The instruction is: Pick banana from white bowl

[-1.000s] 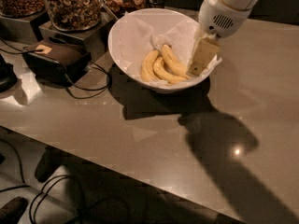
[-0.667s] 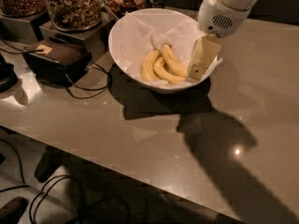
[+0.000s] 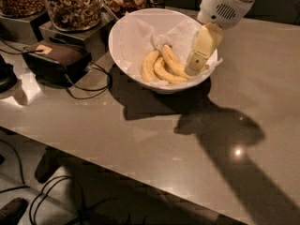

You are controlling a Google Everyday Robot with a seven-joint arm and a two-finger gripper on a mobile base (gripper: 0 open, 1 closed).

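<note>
Inside white bowl (image 3: 123,32), hand (image 3: 194,68) beside banana (image 3: 172,61)

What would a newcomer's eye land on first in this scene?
The white bowl on the table, lined with crinkled paper and holding three yellow bananas. Next, the gripper, which hangs inside the bowl's right side, close beside the bananas. Glass jars of nuts stand behind, at upper left.

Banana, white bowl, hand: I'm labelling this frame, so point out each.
banana (image 3: 173,62): camera view, mid-body of the rightmost one.
white bowl (image 3: 115,41): camera view, left rim.
hand (image 3: 194,69): camera view, lower tip, inside the bowl's right side.
</note>
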